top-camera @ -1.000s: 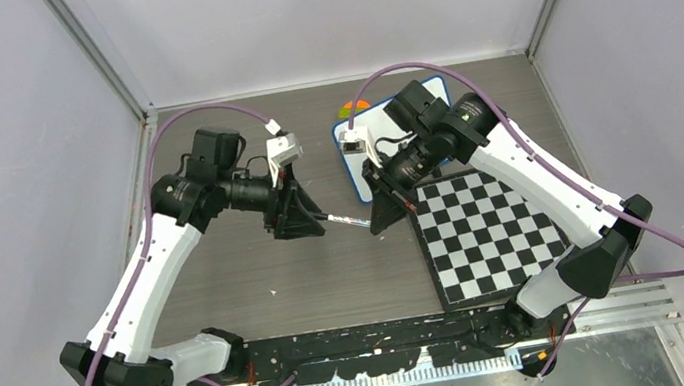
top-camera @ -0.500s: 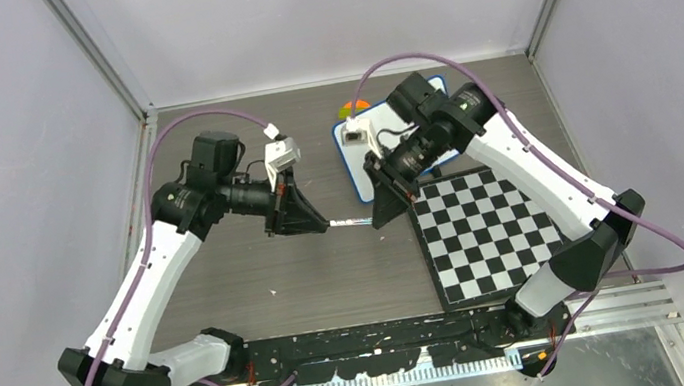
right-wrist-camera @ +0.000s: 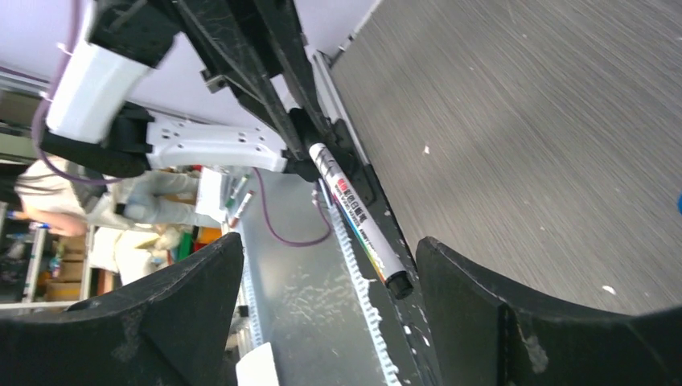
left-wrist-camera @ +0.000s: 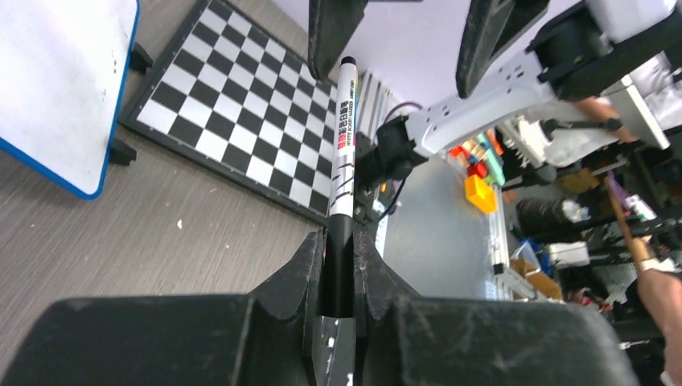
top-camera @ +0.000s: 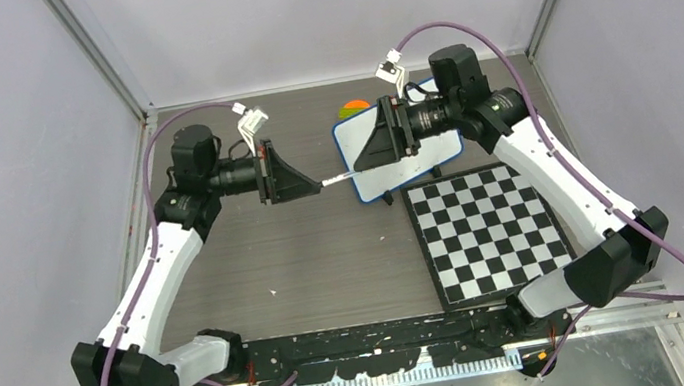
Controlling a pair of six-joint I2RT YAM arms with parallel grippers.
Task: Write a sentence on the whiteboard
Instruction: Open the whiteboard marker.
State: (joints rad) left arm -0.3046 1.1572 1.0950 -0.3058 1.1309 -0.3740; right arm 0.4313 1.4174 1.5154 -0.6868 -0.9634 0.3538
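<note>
Bright even light, soft-focus near fingers [left-wrist-camera: 281, 318], warped edges.

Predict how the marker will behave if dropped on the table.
The marker looks a straight, hard barrel, so probably stiff. Its round, smooth body would likely roll on the flat table. Slim, so probably light; the left end effector holds it by one end.

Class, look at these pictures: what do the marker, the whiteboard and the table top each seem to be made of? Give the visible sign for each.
Marker: likely smooth plastic, a white printed barrel with black ends.
Whiteboard: smooth white face, probably coated board, in a thin blue rim that looks plastic.
Table top: matt grey wood-grain, probably laminate rather than bare wood.
</note>
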